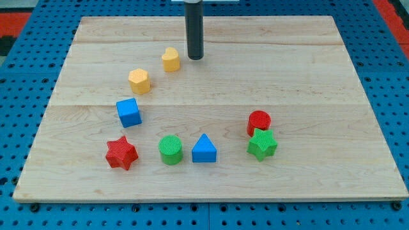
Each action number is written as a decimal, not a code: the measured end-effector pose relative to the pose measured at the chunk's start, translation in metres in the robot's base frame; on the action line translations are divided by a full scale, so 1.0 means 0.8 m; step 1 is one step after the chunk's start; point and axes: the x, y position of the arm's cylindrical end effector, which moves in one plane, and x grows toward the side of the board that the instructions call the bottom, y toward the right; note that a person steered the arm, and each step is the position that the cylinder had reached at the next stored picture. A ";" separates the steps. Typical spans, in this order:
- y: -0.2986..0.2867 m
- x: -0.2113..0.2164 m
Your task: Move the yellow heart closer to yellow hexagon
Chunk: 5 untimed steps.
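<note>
Blue pegboard frames a pale wooden tabletop (307, 76) where a dark rod stands near the far edge, my tip (195, 57) just beside the yellow heart (170, 59), on the side facing the right edge. No jaws exist on this rod, so nothing is grasped. Down toward the left edge waits the yellow hexagon (138, 80), near the heart but apart, a visible gap between them. Judged from this, the closing push is lined up yet unfinished; the heart must slide toward the near-left corner to shrink that gap.
</note>
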 end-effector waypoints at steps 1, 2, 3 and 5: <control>-0.045 0.001; -0.074 0.001; -0.041 0.006; -0.056 0.033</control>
